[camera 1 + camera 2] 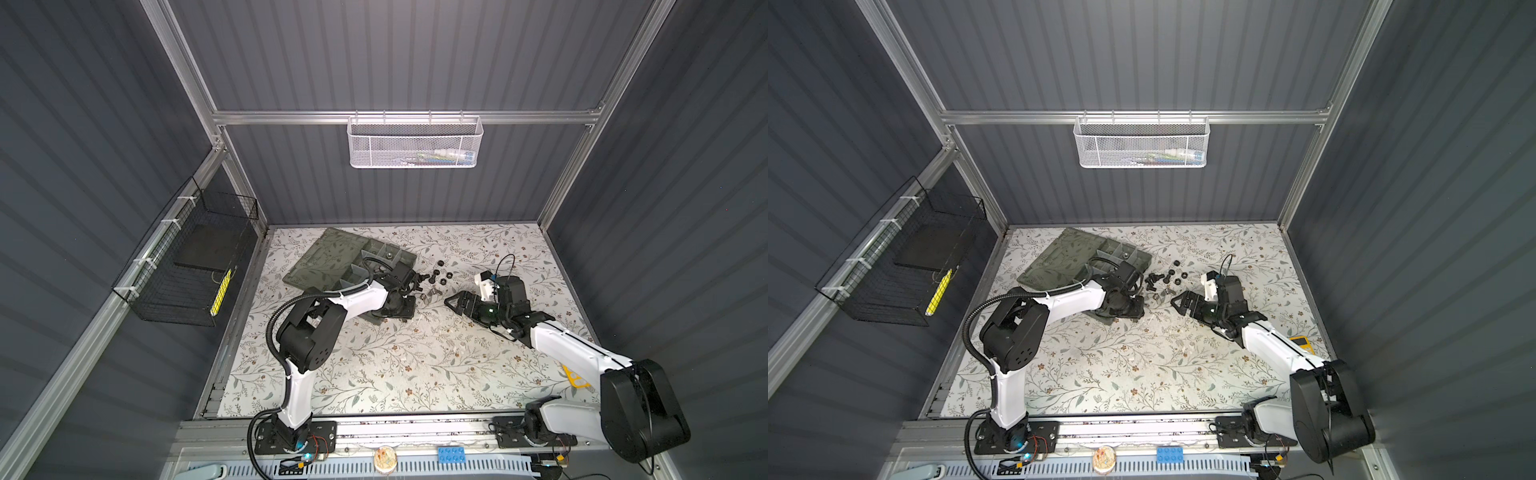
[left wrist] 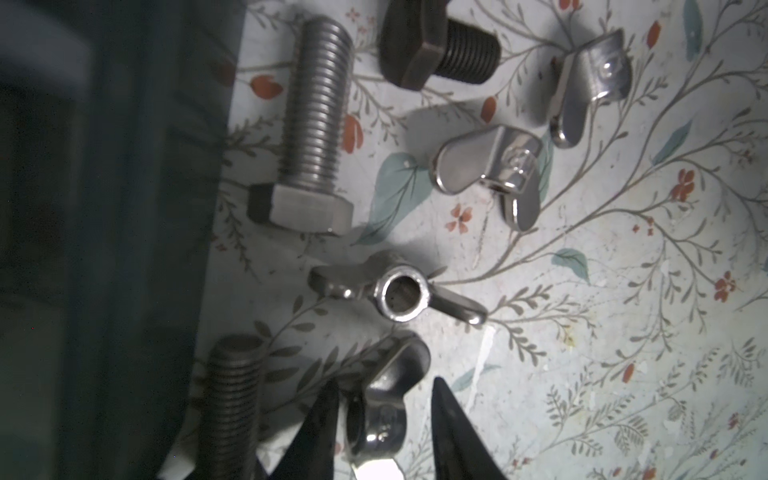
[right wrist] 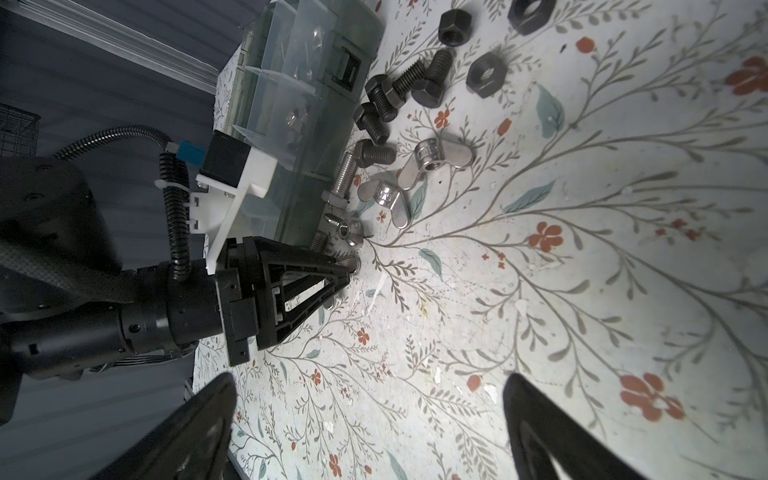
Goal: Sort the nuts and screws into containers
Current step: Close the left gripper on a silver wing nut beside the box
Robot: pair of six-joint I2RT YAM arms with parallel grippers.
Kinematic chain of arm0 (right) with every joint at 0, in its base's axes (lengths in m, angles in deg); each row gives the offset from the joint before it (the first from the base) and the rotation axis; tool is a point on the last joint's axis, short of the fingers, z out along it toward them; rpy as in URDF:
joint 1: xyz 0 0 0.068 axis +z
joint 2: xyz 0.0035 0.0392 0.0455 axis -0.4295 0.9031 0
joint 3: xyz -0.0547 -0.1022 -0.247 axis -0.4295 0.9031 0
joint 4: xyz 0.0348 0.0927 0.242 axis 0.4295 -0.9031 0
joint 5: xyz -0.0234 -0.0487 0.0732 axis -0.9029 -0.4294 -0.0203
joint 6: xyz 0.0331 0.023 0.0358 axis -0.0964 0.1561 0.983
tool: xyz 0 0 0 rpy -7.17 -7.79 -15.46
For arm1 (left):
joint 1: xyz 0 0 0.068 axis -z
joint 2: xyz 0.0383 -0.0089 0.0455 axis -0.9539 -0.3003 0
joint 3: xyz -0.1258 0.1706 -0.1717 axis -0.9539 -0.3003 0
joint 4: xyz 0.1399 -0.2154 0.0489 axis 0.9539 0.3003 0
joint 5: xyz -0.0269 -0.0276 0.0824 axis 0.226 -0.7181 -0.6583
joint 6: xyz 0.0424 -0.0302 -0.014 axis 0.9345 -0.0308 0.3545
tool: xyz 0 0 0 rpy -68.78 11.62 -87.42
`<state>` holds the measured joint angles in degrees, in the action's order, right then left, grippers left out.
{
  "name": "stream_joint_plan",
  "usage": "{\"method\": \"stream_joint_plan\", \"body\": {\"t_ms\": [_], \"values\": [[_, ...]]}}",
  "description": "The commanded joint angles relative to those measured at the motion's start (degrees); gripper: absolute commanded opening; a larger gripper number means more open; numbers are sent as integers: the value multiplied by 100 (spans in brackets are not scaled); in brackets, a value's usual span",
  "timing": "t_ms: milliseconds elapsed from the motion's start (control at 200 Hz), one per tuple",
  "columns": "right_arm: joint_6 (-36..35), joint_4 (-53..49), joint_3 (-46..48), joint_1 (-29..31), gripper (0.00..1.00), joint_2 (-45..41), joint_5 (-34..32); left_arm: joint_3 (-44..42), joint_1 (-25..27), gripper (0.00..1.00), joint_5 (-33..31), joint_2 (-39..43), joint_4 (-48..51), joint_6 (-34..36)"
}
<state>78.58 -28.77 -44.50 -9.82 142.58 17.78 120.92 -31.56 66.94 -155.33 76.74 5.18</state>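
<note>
The organizer box (image 1: 328, 253) sat back left on the tabletop (image 1: 415, 374) with its lid flopped open, and its containers (image 3: 274, 77) held a few silver bits. Just beside its edge, the left gripper (image 2: 384, 388) had its jaws set close around a silver wing nut (image 2: 374, 419), one touching it and a sliver of gap at the other. Loose screws (image 3: 436, 75) and nuts (image 3: 496, 68) lay scattered next. The right gripper (image 3: 370, 382) hovered off to the right, jaws spread wide above the tabletop.
</note>
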Motion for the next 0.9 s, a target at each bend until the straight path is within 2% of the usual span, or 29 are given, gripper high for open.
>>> {"method": "stream_joint_plan", "body": {"t_ms": [0, 225, 375, 605, 896], "values": [[32, 123, 31, -6, 99, 53, 77, 56, 71, 37, -159, -170, 321, 66], [106, 196, -4, -6, 99, 170, 131, 68, 158, 37, -342, -183, 467, 149], [197, 303, 31, -6, 99, 211, 167, 184, 305, 36, -680, -223, 699, 272], [269, 367, 41, -6, 99, 225, 220, 258, 420, 29, -999, -385, 937, 391], [261, 332, 40, -8, 99, 204, 238, 477, 478, 20, -1090, -443, 973, 410]]}}
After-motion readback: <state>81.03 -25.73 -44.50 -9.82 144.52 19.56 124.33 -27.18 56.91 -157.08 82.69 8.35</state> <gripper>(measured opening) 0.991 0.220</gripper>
